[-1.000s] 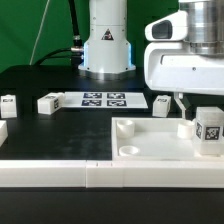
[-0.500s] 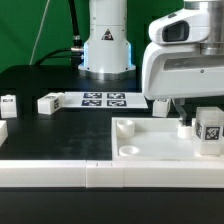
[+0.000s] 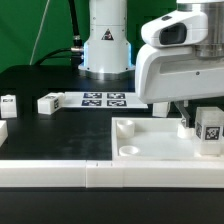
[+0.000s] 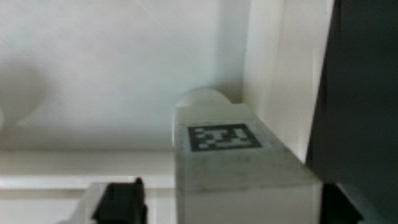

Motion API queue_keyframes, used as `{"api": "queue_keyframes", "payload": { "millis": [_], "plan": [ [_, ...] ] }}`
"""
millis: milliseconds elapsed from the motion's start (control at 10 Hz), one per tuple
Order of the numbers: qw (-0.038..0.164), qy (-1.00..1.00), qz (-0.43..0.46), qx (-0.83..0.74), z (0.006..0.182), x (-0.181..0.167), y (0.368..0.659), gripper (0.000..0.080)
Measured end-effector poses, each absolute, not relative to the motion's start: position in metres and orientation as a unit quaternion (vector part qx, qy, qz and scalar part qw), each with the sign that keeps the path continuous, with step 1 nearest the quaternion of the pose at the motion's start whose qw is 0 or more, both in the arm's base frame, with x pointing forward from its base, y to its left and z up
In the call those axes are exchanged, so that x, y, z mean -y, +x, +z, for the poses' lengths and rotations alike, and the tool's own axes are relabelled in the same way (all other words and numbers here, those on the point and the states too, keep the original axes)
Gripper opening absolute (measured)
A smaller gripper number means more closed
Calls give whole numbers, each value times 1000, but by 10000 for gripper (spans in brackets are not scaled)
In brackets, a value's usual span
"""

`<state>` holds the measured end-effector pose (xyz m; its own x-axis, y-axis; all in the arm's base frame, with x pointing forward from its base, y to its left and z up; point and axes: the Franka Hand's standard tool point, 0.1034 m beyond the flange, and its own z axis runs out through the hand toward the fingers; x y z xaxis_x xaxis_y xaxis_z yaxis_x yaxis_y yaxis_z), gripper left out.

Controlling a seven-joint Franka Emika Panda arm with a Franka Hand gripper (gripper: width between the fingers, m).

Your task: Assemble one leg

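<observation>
A leg (image 3: pixel 209 129), a small white block with a black-and-white tag, stands on the large white recessed panel (image 3: pixel 150 142) at the exterior view's right. My gripper (image 3: pixel 186 122) hangs low over the panel right beside this leg, its white hand leaving its tag in plain view. In the wrist view the leg (image 4: pixel 228 140) lies between my two dark fingers, tag face showing. A gap shows between it and one finger (image 4: pixel 123 202). The gripper (image 4: pixel 240 205) is open, and I cannot see it clamping the leg.
Other white legs lie on the black table at the exterior view's left (image 3: pixel 9 103), (image 3: pixel 47 103), (image 3: pixel 2 130), and one (image 3: pixel 163 102) sits behind the hand. The marker board (image 3: pixel 103 99) lies before the robot base (image 3: pixel 107 45). A long white bar (image 3: pixel 60 175) runs along the front.
My hand has shifted a little toward the exterior view's left over the panel. The tagged leg on the panel has stayed where it was.
</observation>
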<state>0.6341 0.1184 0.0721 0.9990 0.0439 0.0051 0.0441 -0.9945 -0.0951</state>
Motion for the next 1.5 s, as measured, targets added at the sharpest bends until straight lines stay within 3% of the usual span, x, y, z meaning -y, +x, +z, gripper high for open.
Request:
{"api": "queue_keyframes", "payload": {
  "millis": [100, 400, 600, 900, 1500],
  "plan": [
    [48, -999, -1, 19, 72, -118, 634, 291],
    [50, -999, 1, -16, 72, -118, 634, 291],
    [68, -985, 6, -157, 72, -115, 635, 291],
    [75, -939, 12, -336, 71, -114, 636, 291],
    [63, -782, 21, -620, 70, -118, 634, 291]
  ]
}}
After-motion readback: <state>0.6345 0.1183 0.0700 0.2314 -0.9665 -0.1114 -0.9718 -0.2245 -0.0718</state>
